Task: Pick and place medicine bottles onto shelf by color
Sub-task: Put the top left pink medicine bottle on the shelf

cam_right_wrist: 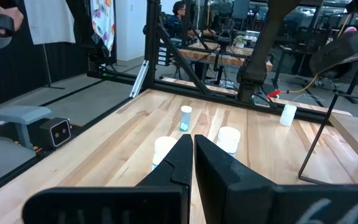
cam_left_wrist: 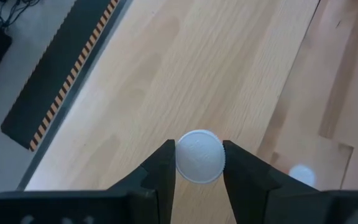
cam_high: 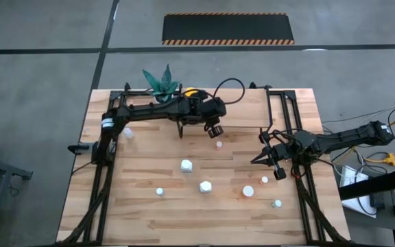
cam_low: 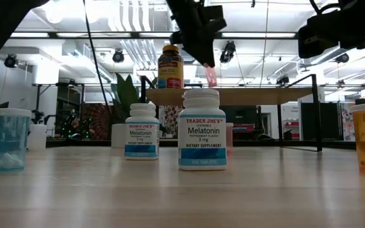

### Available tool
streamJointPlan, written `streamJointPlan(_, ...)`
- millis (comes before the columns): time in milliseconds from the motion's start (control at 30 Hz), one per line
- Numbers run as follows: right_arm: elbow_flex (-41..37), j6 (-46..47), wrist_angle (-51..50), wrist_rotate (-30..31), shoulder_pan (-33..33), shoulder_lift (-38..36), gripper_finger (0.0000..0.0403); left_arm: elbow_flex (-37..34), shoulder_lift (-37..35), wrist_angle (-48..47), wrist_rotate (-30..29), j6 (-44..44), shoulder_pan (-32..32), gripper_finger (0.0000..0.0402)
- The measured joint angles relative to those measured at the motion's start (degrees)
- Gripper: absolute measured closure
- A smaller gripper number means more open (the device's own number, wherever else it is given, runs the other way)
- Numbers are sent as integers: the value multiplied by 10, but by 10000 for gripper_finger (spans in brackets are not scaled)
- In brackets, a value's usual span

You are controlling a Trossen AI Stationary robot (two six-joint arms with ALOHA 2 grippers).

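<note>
White-capped bottle, light rigid plastic, sits gripped across its cap by left jaws mid-frame; right jaws closed empty.

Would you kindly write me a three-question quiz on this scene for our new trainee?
1. True or false: the left tool is shut on a bottle with a white cap.
2. What stands on the shelf in the low view? A) an amber bottle with a yellow cap B) a blue cup C) nothing
3. Fill in: the right tool's fingers are ____.

Key: 1 true. 2 A, the amber bottle. 3 shut, holding nothing, over the table's right side.
</note>
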Motion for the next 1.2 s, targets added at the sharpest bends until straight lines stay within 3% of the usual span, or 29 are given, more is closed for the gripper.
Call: streamJointPlan(1200,0,2,0,0,0,0,394,-21,0,56,12,-5,3,293)
